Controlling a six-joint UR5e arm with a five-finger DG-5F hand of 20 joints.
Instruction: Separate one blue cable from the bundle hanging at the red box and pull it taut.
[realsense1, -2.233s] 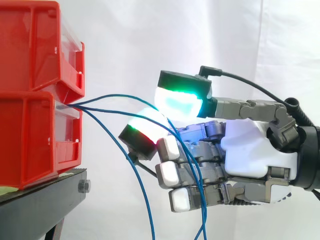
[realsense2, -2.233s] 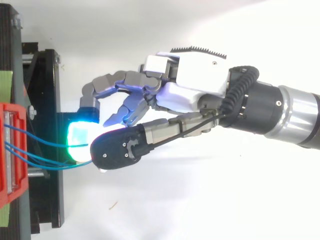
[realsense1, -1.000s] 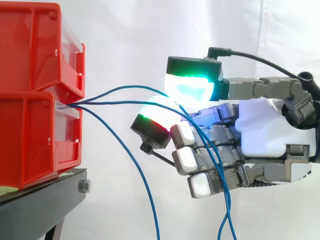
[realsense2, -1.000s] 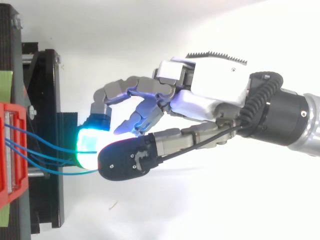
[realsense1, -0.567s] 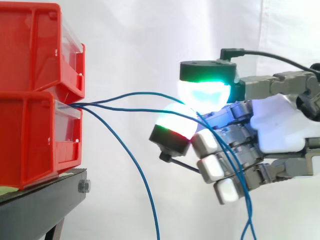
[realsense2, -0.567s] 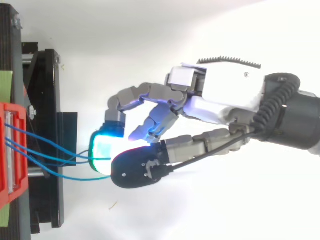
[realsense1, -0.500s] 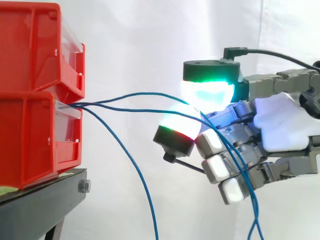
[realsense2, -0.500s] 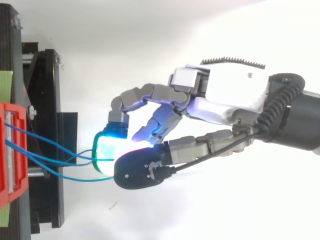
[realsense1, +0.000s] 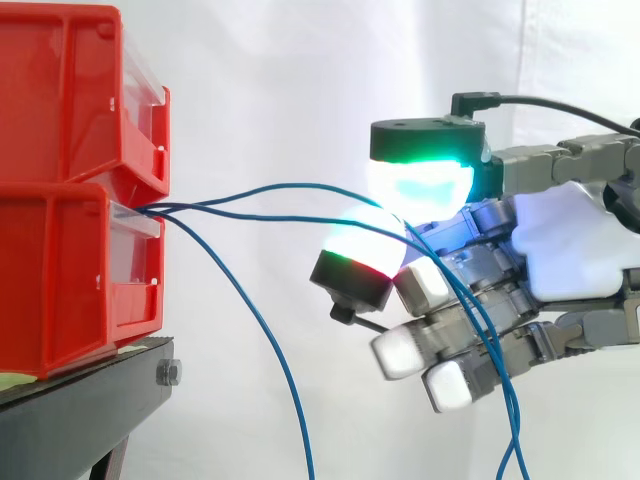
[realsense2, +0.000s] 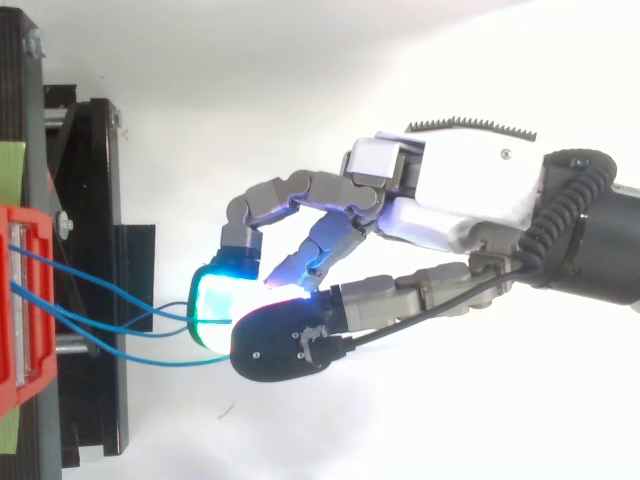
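Right of the box (realsense1: 60, 270), my hand (realsense1: 570, 250) has thumb and finger pads pinched on blue cables (realsense1: 300, 185).

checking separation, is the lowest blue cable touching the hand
Apart. Side view: the lowest blue cable drops from the red box, curtain visible between it and the hand.

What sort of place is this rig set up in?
Probably a robotics lab test cell: a plain white curtain backs the work, two stacked red plastic bins sit on a black metal stand, and thin blue cables run from the bins to the robot's hand.
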